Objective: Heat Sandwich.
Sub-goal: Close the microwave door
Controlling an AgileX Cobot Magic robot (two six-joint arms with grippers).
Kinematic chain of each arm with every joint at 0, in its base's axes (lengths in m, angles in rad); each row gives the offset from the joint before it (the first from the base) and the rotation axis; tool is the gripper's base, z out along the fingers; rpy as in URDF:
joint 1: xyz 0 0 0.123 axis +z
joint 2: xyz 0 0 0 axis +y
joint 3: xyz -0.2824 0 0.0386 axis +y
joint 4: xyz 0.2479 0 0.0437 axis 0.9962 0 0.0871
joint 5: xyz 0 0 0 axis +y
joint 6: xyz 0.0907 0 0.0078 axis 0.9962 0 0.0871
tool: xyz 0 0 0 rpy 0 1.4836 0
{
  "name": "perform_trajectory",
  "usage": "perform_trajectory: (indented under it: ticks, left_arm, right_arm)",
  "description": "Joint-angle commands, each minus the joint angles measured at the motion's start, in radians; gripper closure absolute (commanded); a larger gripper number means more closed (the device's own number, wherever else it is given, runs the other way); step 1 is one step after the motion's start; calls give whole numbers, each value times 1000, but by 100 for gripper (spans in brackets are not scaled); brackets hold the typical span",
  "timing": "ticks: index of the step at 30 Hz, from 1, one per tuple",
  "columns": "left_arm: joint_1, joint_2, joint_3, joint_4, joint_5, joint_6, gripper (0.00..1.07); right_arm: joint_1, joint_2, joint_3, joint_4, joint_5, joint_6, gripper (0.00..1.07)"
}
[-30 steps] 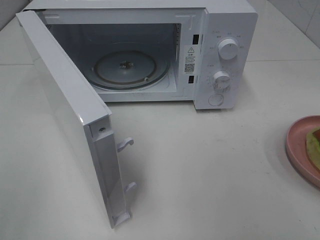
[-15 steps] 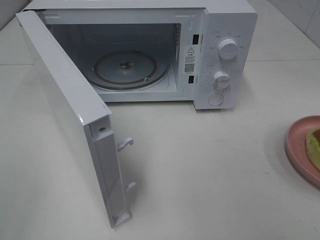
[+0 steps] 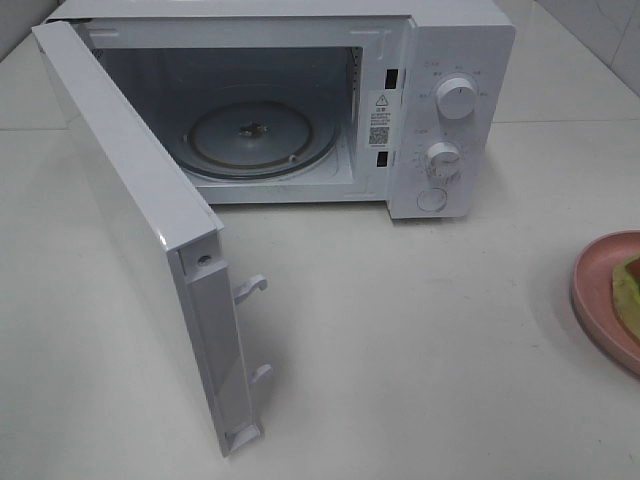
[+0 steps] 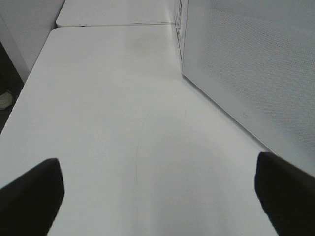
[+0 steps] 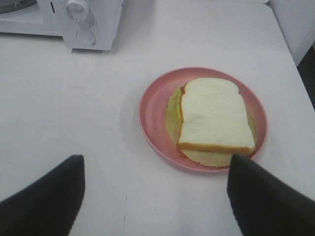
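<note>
The sandwich (image 5: 212, 114), pale white bread over a yellow-green filling, lies on a round pink plate (image 5: 152, 105). In the high view only a sliver of the sandwich (image 3: 630, 285) and the plate (image 3: 598, 290) shows at the right edge. The white microwave (image 3: 450, 40) stands at the back with its door (image 3: 130, 200) swung wide open and a glass turntable (image 3: 262, 137) inside. My right gripper (image 5: 155, 199) is open and empty, just short of the plate. My left gripper (image 4: 160, 196) is open and empty over bare table beside the door (image 4: 246, 64).
The microwave's two knobs (image 3: 457, 97) and button face front on its right panel. The open door juts far out over the left half of the white table (image 3: 420, 340). The table's edge and a dark gap show in the left wrist view (image 4: 10, 88).
</note>
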State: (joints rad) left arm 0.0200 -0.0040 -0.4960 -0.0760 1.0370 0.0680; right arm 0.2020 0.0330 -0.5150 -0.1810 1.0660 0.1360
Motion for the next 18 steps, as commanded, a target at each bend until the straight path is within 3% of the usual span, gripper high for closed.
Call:
perform_trajectory:
  ticks: [1,18]
  left_arm:
    - [3,-27,3,-2,-9,-4,3]
    - [3,-27,3,-2,-9,-3,3]
  right_arm:
    - [-25,-35,9,6,-28,-14,31]
    - [-51,-64,9,5,-28,-10,31]
